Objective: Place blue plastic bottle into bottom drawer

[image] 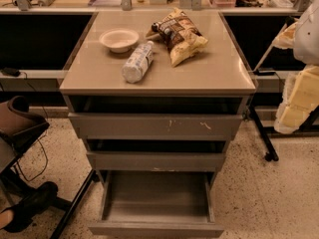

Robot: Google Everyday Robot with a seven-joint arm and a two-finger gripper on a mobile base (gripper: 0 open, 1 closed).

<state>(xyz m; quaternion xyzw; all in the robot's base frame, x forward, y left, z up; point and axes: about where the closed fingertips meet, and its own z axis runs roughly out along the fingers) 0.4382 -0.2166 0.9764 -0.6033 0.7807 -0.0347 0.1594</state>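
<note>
Pincer (295,106) hangs at the right edge; it is wide open. Small clear crinkled blue plastic bottle (137,62) lies on the grey bench (214,68) beside a white bowl (118,39). It looks light, crushable and probably slick, so grasp it gently mid-body.

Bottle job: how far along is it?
Done: the bottom drawer stands pulled open and empty. In hand: nothing visible; the gripper sits at the right edge, off to the side. Left: the blue plastic bottle lies on top beside the white bowl, not yet picked up.

Bottle (137,62) before bowl (118,39), left of bag (179,35)
</note>
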